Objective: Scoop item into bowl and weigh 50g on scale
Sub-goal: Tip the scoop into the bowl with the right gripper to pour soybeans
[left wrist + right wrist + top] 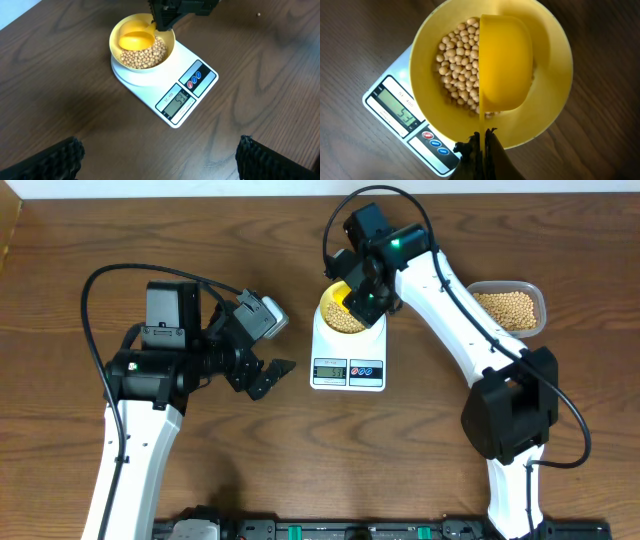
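The left arm (125, 470) at frame left and right arm (450, 300) at frame right share white links, black boxy joints and looping black cables (85, 310). The left gripper (272, 378) is black; a green light (397, 244) glows on the right wrist.

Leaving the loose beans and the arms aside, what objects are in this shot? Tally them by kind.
pale-yellow bowl: 1
yellow scoop: 1
white scale: 1
clear tub: 1
Total: 4
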